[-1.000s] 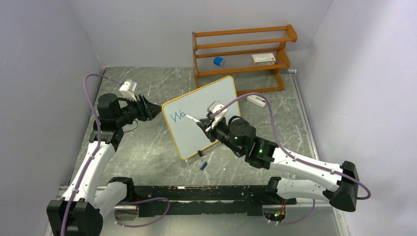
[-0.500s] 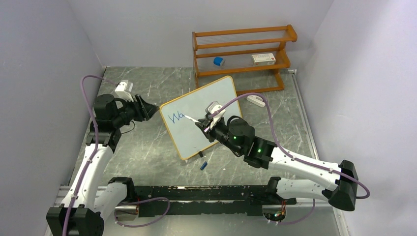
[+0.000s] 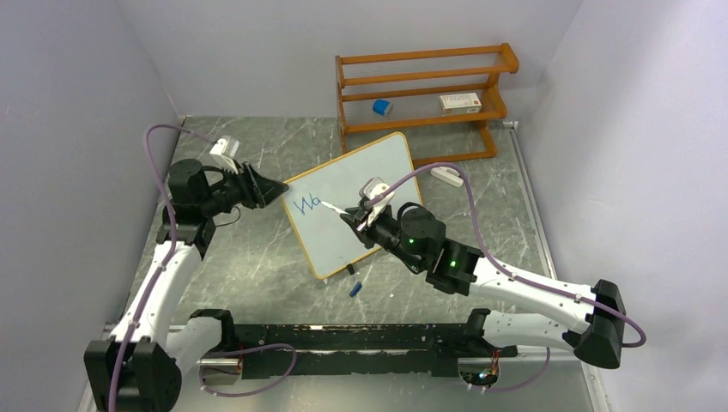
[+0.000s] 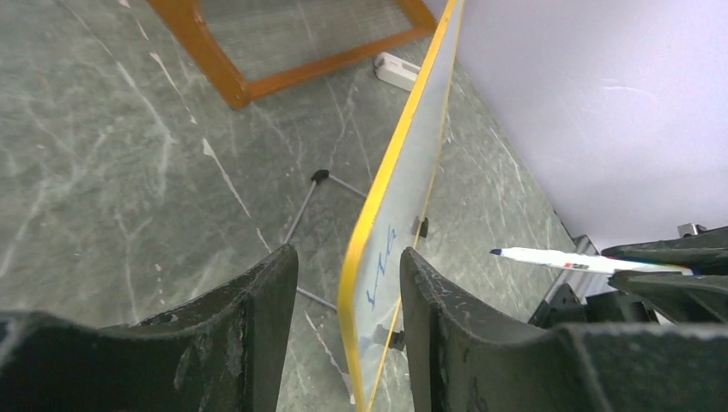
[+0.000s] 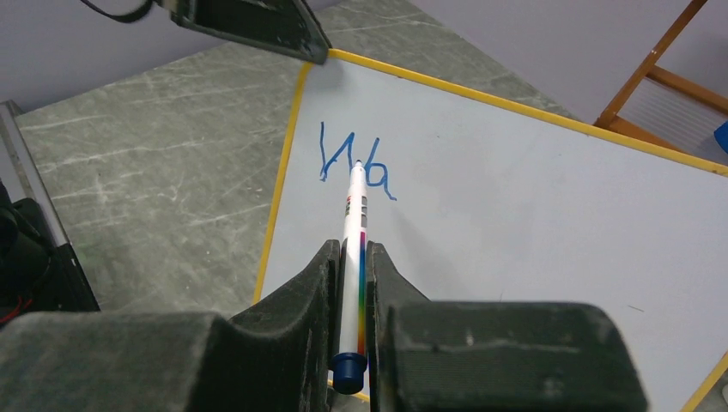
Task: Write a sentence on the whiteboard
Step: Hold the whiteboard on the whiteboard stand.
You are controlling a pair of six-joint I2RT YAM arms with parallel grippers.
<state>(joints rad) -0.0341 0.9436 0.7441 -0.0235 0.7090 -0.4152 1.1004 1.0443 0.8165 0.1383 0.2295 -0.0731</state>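
The right fingers (image 5: 300,318) are clamped shut on a marker (image 5: 354,249), its tip at the blue writing (image 5: 336,159) near the left edge of the whiteboard (image 3: 378,167), which stands tilted on the table (image 3: 257,257). The left fingers (image 4: 249,343) are spread open, straddling that edge with a gap on either side.

Wooden rack (image 3: 421,57) at back w/ blue block (image 3: 382,107) & white box (image 3: 459,102); blue cap (image 3: 354,289) on table (image 3: 257,257).
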